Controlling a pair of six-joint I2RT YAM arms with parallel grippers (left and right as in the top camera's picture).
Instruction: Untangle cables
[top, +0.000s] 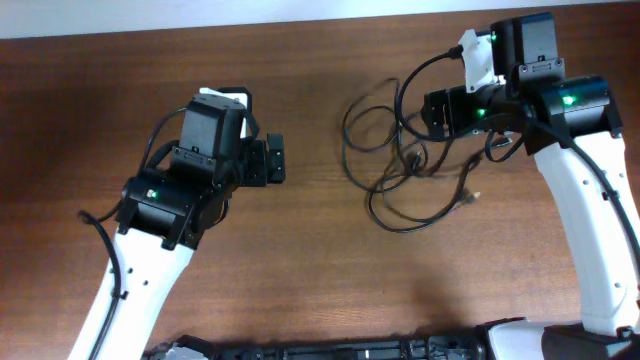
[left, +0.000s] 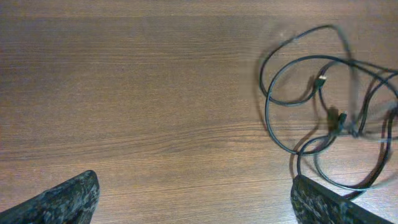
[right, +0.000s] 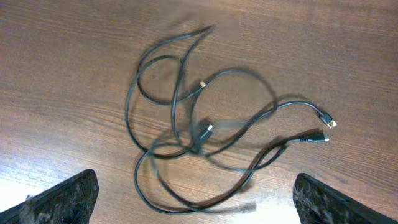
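The cables (top: 411, 163) are thin black cords looped together in a loose bundle on the brown wooden table, right of centre. In the right wrist view the cables (right: 205, 127) lie spread ahead of my right gripper (right: 202, 205), with two plug ends (right: 324, 129) at the right. My right gripper (top: 432, 108) is open and empty, above the bundle's far edge. My left gripper (top: 272, 160) is open and empty, well left of the bundle. In the left wrist view the cables (left: 323, 106) lie at the right, beyond the left gripper (left: 196, 205), one loop passing by its right finger.
The wooden table (top: 300, 240) runs to a pale far edge (top: 300, 10) at the top. A thicker black robot wire (top: 420, 70) arcs beside my right wrist. Dark equipment (top: 350, 350) sits along the near edge.
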